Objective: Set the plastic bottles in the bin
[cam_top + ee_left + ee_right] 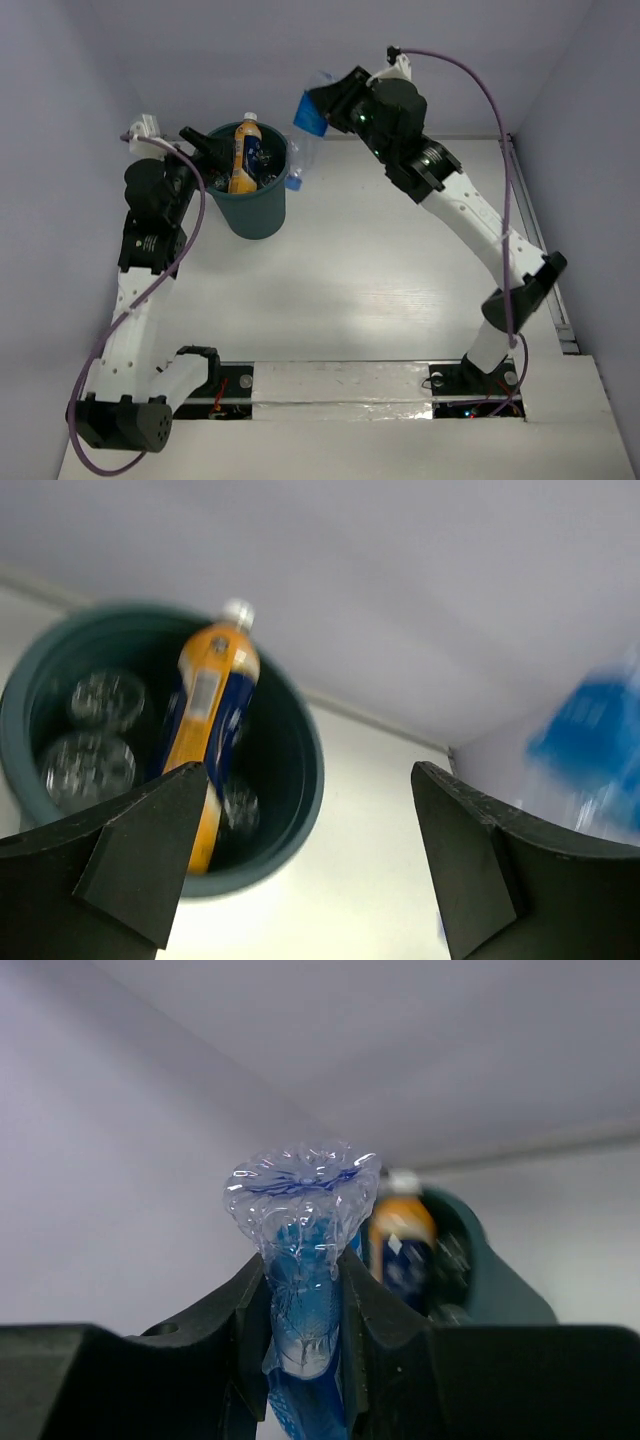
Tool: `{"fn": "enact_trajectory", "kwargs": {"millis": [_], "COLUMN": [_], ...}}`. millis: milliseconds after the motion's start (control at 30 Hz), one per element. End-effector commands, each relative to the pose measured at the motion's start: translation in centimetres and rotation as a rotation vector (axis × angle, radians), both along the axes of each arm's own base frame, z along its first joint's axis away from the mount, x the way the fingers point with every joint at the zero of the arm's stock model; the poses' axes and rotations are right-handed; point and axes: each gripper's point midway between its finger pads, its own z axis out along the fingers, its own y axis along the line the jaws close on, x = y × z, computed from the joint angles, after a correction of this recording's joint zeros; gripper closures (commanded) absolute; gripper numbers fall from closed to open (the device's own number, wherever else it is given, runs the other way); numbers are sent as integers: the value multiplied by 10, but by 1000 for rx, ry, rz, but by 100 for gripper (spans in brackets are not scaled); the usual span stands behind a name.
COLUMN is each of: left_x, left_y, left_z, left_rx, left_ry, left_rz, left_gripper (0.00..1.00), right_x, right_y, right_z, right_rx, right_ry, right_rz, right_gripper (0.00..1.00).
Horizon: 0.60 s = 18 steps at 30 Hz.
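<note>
Presently the right gripper (325, 108) is raised off the table (400, 290) at the far side, its two fingers clamped on a blue-labelled bottle (310, 115). The right wrist view shows the jaws pressed against that bottle's sides just below its petal-shaped base. In the overhead view its blue cap end hangs down just beside the right rim of the bin (258, 210); whether it touches the rim cannot be told. The bin stands upright on the table at the far left. An orange bottle (243, 155) leans inside it, white cap uppermost and clear of the rim. Clear bottles (95, 730) lie lower in the bin. The left gripper (200, 142) sits at the bin's left rim, its jaws spread wide with nothing between them.
</note>
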Motion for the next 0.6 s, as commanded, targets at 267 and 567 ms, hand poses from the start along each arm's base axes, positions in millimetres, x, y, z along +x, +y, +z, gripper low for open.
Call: {"fn": "enact_trajectory", "kwargs": {"millis": [267,567], "left_x": [-64,-92], "left_y": [0,8], "left_z": [-21,-21], "left_rx": [-87,-35], "left_ry": [108,134], "left_rz": [20,38], "left_gripper": [20,14], "right_x": [89,111], "right_y": [69,100], "right_z": [50,-52], "right_rx": [114,-76], "right_ry": [-266,-159], "right_rz": [-45,22], "right_gripper": [83,77]}}
